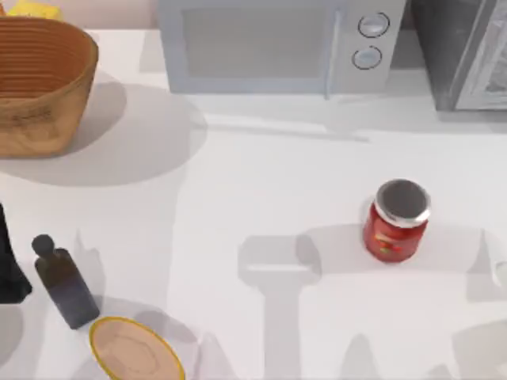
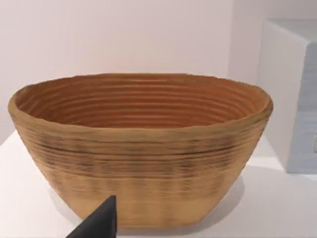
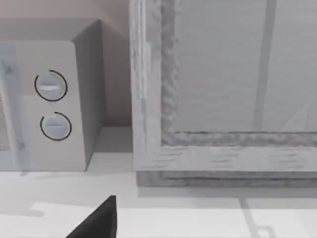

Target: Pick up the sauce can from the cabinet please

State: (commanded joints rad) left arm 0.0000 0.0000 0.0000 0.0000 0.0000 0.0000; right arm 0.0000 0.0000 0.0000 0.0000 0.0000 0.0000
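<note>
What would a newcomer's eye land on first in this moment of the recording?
Probably the red jar with a grey metallic lid, standing alone on the white table's right half. Next, the big woven basket at the far left corner and the microwave along the back edge. A dark bottle and a wooden plate sit near left.

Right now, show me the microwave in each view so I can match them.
Top view: the microwave stands at the table's back edge, between the basket and the cabinet.
Left wrist view: its pale side wall rises just beyond the basket.
Right wrist view: its front corner with two dials stands beside the cabinet.
Shared landmark: the two dials, in the top and right wrist views.
</note>
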